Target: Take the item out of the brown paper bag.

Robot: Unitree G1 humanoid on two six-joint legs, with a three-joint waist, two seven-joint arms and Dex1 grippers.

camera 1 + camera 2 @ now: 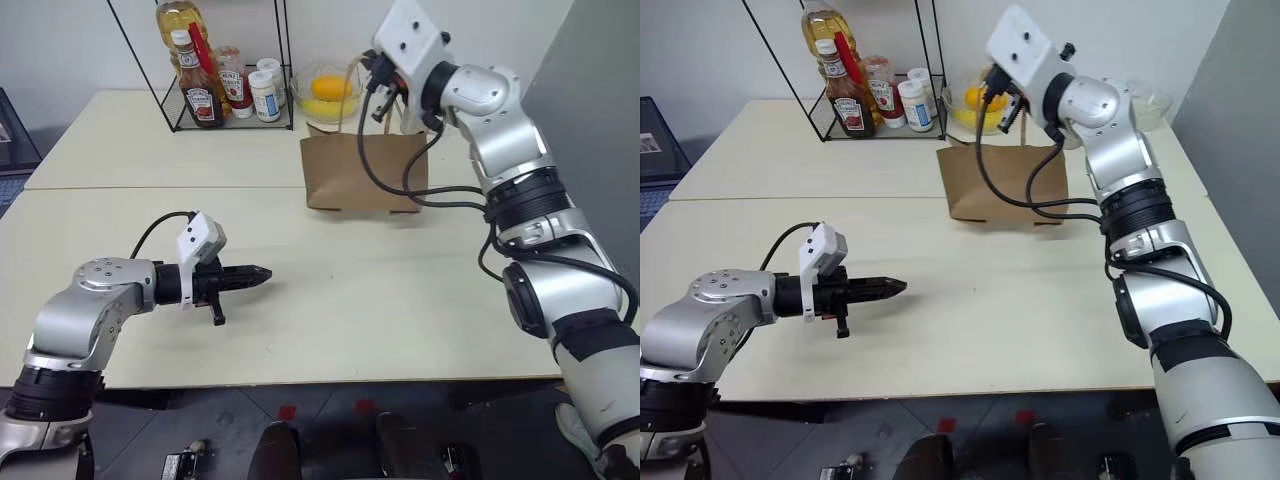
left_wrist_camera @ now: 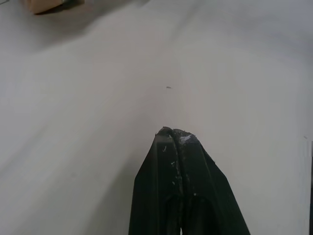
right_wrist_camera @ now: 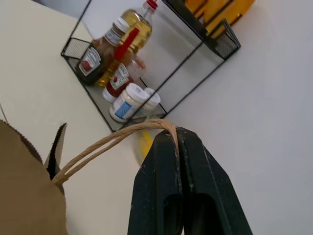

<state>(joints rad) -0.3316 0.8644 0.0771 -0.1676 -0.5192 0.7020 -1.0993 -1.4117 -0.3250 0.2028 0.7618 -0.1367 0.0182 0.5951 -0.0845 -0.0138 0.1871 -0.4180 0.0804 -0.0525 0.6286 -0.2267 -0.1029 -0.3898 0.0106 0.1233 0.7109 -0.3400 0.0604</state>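
**Handle pinched, bag mouth yet to open**

Our right gripper (image 3: 177, 134) is clamped on a tan looped handle (image 3: 105, 143) of the brown paper bag (image 1: 365, 170), which stands upright on the table (image 1: 400, 300) in front of the glass fruit bowl (image 1: 330, 90). Our left gripper (image 1: 258, 274) hovers low over bare table, well apart from the bag, fingers pressed together and empty. We cannot see the orange drink bottle; we judge it is inside. We should lift the handle gently to spread the mouth without tipping the bag, then bring the left gripper in
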